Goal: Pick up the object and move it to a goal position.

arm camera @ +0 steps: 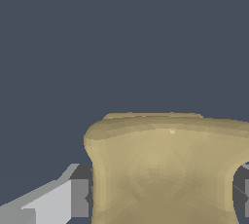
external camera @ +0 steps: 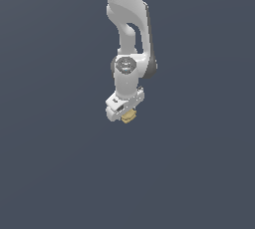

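Note:
The object (external camera: 129, 117) is a small tan-yellow faceted lump, seen in the exterior view just under the white arm's hand, near the middle of the picture. My gripper (external camera: 127, 115) is shut on it, the lump poking out below the hand. In the wrist view the object (arm camera: 165, 169) fills the space between the two fingers, with one grey-padded finger (arm camera: 73, 198) pressed against one side and the other finger (arm camera: 244, 196) at the frame's edge on the opposite side. The left fingertip is in plain view beside the lump; the right one is mostly cut off by the frame's edge.
The white arm (external camera: 128, 29) comes down from the top of the exterior view. Around it lies a plain dark blue-grey surface (external camera: 60, 163) with no other objects or edges in sight.

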`<action>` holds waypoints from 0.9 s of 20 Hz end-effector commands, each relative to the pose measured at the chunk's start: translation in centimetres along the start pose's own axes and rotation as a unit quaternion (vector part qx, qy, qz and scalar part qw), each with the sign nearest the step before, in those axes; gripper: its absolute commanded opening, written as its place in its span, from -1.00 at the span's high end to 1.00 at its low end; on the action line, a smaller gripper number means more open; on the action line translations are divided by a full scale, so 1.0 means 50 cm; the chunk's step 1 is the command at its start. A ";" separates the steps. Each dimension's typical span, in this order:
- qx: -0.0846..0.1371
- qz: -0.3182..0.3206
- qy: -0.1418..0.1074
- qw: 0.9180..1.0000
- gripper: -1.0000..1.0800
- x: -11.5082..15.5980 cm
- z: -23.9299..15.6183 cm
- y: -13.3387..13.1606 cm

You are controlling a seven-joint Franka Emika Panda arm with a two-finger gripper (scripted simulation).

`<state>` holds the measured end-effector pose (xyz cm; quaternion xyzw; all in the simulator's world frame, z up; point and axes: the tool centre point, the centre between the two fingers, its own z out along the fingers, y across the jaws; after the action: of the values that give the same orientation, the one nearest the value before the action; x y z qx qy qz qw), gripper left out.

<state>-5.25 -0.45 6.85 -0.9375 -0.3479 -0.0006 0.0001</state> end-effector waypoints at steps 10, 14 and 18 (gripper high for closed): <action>0.001 0.000 0.000 1.000 1.00 0.047 -0.136 0.119; 0.000 0.000 0.000 1.000 1.00 0.060 -0.168 0.149; 0.000 0.000 0.000 1.000 1.00 0.069 -0.189 0.169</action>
<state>2.51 -4.45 15.92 -0.9377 -0.3476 -0.0006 0.0002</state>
